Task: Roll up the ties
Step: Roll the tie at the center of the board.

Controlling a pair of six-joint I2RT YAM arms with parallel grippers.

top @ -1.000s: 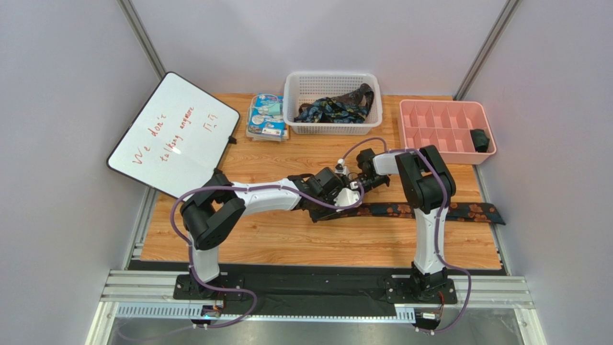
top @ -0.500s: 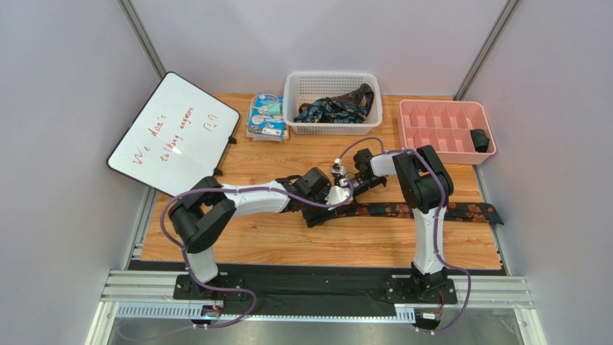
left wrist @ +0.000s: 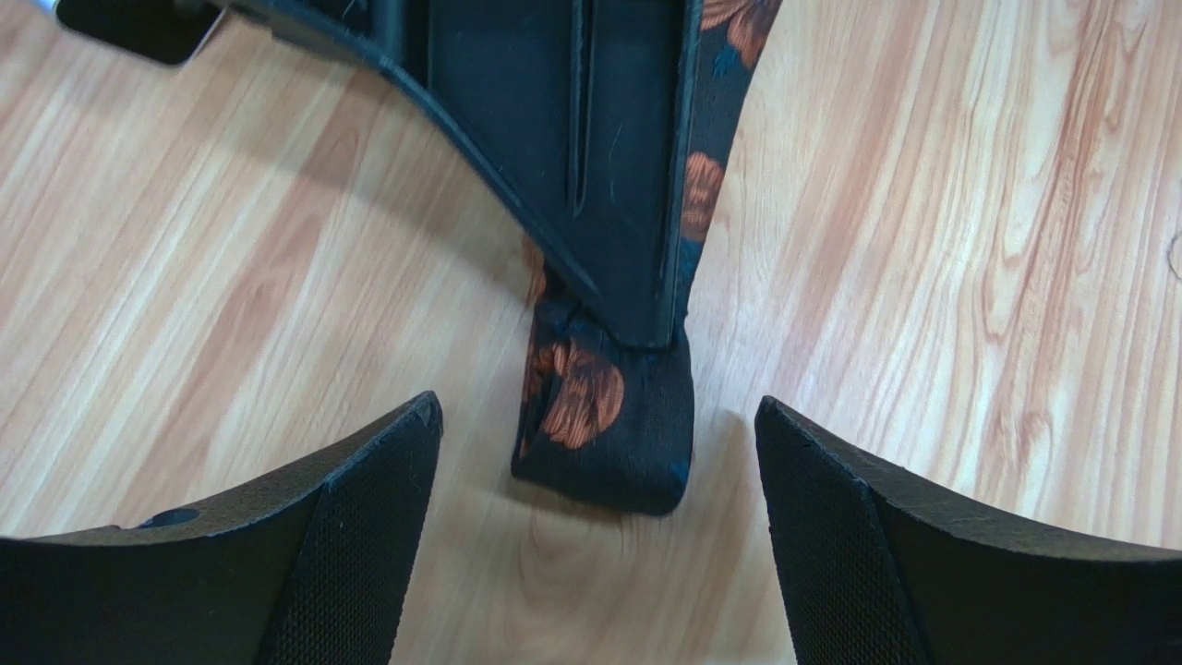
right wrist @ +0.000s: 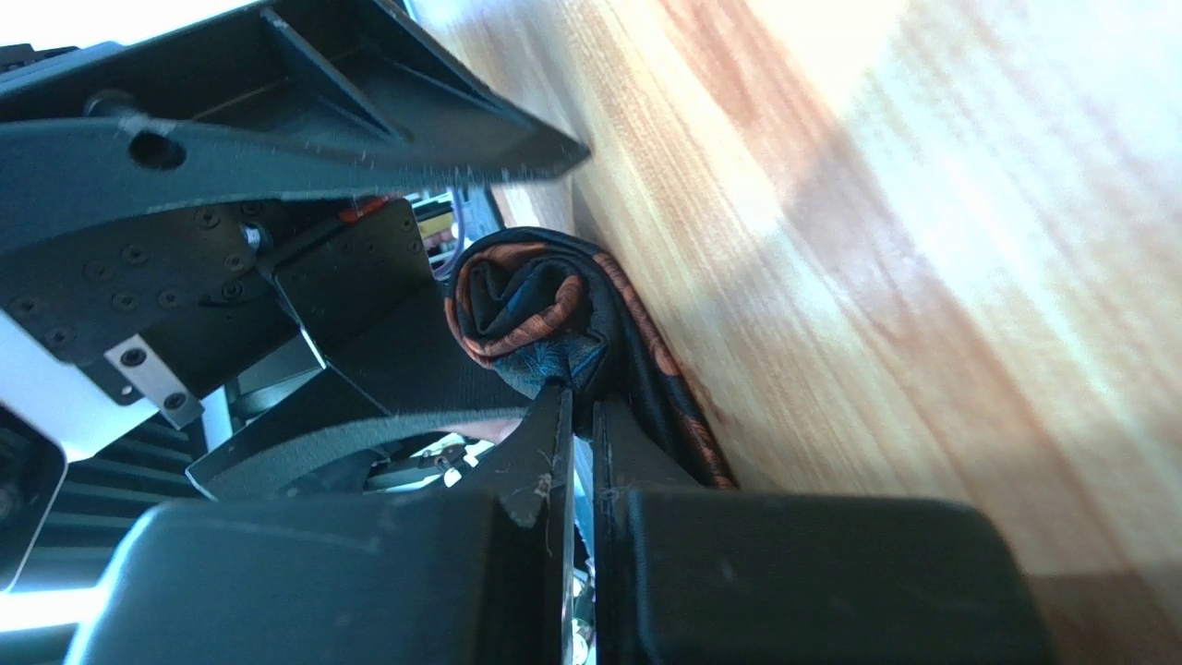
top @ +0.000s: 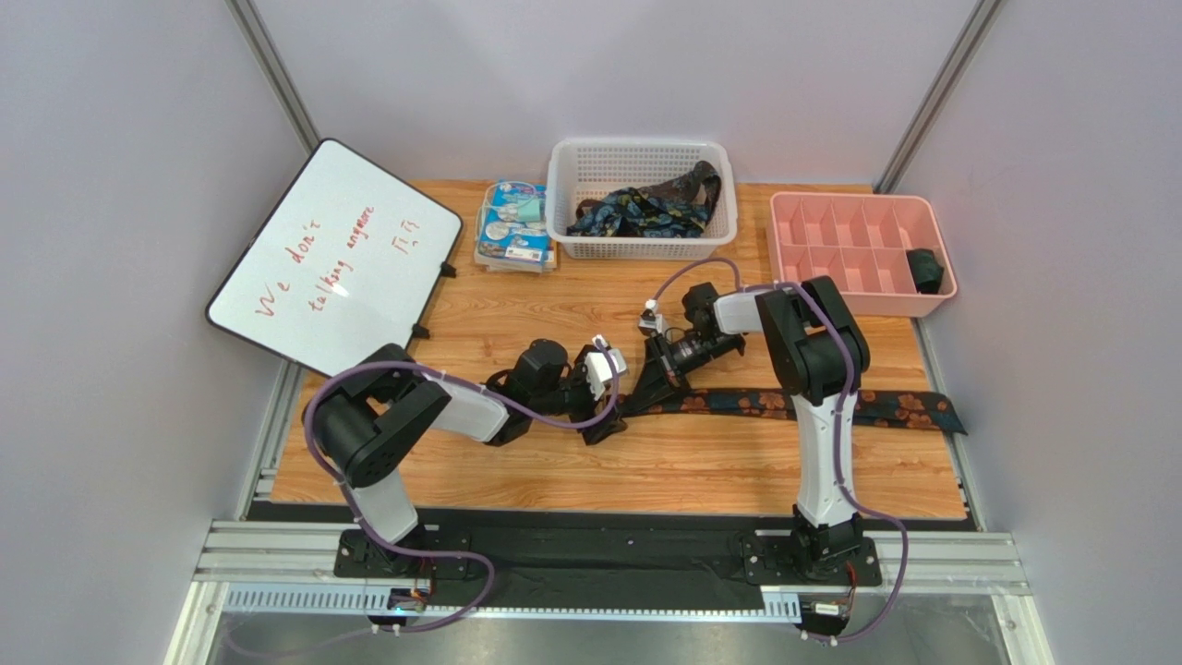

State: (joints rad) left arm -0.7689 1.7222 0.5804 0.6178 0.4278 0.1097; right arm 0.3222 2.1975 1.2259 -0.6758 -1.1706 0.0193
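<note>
Lengthwise across the wooden tabletop lay one tie, its long axis running left to right. Its flat end pointed at the right edge and its rolled end pointed left, toward the middle. The right hand was pressed together, pinching that roll. The left hand stood spread, a finger on either side of the tie's end, touching nothing. A second before, the left hand had been over the tie beside the right one; since then it had widened. On the tilted whiteboard red handwriting read "We don't talking anymore". More ties sat in the white basket.
</note>
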